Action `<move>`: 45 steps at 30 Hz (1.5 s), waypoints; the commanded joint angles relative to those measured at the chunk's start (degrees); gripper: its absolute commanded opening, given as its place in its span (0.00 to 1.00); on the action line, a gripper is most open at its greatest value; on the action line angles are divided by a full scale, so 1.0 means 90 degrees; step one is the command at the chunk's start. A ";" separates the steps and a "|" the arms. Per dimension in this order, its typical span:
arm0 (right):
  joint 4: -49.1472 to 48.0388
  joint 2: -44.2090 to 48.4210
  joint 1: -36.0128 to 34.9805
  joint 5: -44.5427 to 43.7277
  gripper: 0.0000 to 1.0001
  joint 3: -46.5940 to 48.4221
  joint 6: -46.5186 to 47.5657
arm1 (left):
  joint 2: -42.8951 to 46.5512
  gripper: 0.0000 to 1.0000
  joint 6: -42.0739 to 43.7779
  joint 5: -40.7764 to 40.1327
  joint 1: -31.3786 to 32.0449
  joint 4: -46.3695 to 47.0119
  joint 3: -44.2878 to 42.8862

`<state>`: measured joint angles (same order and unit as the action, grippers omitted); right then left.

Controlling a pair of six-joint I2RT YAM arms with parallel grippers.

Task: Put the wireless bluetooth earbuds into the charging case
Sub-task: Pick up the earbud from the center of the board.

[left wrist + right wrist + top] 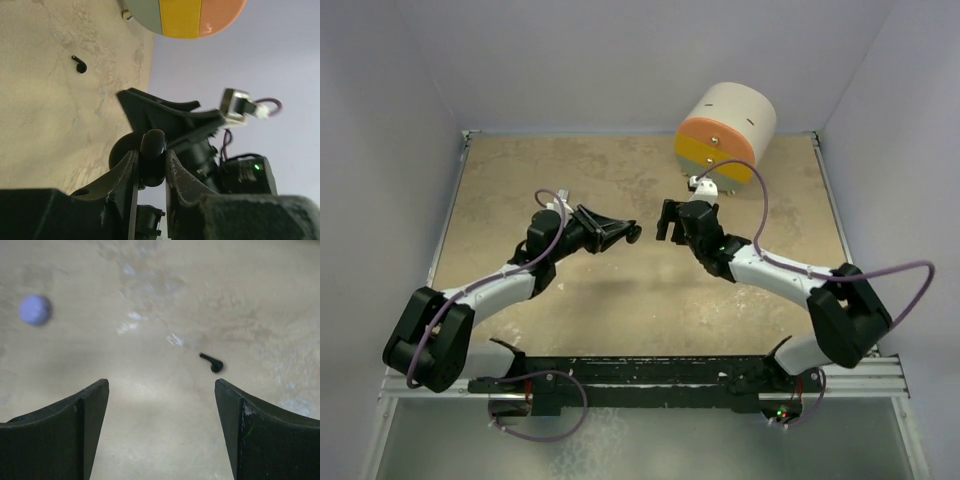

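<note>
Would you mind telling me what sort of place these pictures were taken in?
Probably a robot test cell: pale walls box in a tan tabletop, and the left arm and right arm are bolted to a rail at its near edge.

Glossy black charging case (152, 150), matt tabletop (50, 125)

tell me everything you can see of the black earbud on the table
The black earbud is tiny and looks like dark, slightly shiny plastic: a rounded head with a short thin stem. It lies loose on its side on the mottled beige table, with the stem pointing up and left in the right wrist view. Nothing touches it. It sits just ahead of the open right gripper, well below the fingertips and not yet between the fingers.
</note>
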<state>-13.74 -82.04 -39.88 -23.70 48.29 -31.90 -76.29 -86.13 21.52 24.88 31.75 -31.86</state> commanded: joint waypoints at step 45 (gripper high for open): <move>0.0546 -0.1733 0.0877 0.0891 0.68 0.0523 -0.0506 | 0.0556 0.00 0.0264 0.0219 -0.0176 0.0447 0.0606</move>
<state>-8.23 -99.59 -32.08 -16.45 53.12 -36.51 -71.90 -84.42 22.79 23.68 32.47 -26.55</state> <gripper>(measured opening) 0.688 0.223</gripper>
